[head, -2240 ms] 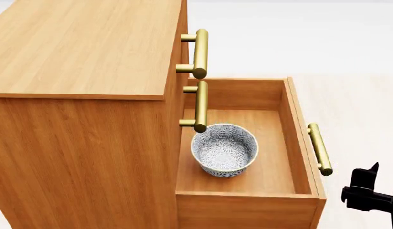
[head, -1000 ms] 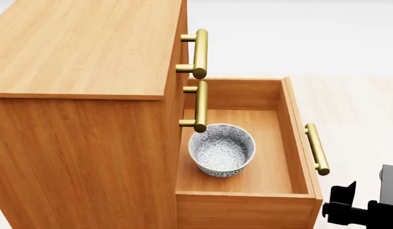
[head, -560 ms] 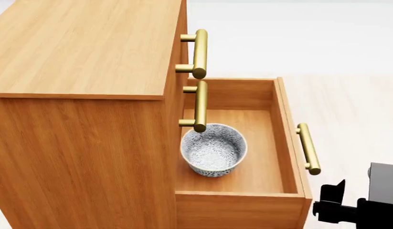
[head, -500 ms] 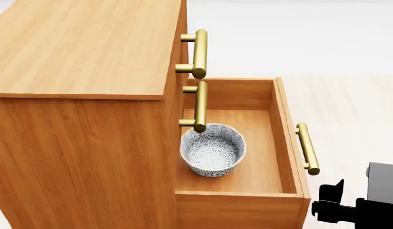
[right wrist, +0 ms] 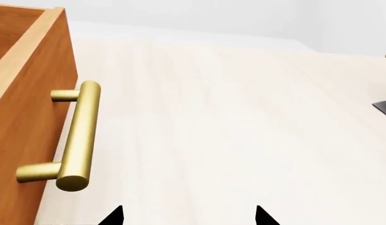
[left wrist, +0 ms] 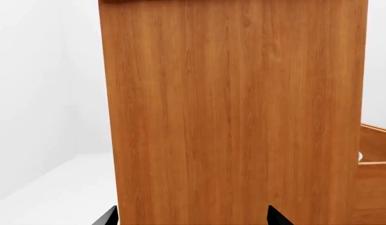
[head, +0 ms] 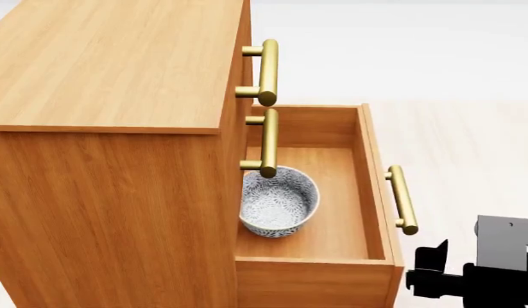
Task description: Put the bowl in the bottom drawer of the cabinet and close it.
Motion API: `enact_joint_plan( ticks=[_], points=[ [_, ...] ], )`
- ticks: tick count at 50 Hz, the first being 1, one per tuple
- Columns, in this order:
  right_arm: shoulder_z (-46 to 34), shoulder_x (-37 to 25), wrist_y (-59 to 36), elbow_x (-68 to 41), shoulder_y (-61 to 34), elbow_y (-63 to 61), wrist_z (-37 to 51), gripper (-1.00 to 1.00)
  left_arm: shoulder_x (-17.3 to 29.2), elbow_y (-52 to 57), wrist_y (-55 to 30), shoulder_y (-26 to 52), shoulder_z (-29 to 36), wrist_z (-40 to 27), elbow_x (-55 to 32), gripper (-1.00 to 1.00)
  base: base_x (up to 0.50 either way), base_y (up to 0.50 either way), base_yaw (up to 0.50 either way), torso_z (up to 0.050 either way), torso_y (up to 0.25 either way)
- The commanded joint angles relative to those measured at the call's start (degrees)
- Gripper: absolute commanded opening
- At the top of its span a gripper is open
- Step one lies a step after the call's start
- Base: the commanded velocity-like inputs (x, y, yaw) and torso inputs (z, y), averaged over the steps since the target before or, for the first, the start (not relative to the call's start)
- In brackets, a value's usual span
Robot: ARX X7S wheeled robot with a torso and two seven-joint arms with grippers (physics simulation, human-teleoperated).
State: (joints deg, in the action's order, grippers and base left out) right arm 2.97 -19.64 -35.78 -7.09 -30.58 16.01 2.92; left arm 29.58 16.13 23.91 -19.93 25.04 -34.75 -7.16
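The small round floral white-grey bowl [head: 278,203] sits at the inner edge of the half-open orange-brown wooden bottom drawer [head: 376,212]. My right pincer [right wrist: 187,216] hangs wide, empty, just beside its brass bar handle [right wrist: 76,137].

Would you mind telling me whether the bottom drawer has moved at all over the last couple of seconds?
Yes. The bottom drawer has slid inward toward the cabinet, closing partway: its handle now sits nearer the fixed middle handle. It is still open, with the bowl inside.
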Motion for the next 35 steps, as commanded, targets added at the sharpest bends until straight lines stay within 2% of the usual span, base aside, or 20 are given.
enact_joint_plan(
  ticks=[1, 35],
  points=[
    [-1.2, 1.1, 0.3, 0.4, -0.5, 1.2, -0.2, 1.0, -0.3, -1.2, 0.7, 0.5, 0.1, 0.2, -0.1, 1.0, 0.0, 0.0, 0.0, 0.0, 0.0],
    [-3.6, 2.9, 0.8, 0.4, -1.3, 2.2, -0.1, 1.0, 0.1, -0.9, 0.9, 0.2, 0.1, 0.0, -0.4, 1.0, 0.0, 0.0, 0.0, 0.0, 0.0]
  ],
)
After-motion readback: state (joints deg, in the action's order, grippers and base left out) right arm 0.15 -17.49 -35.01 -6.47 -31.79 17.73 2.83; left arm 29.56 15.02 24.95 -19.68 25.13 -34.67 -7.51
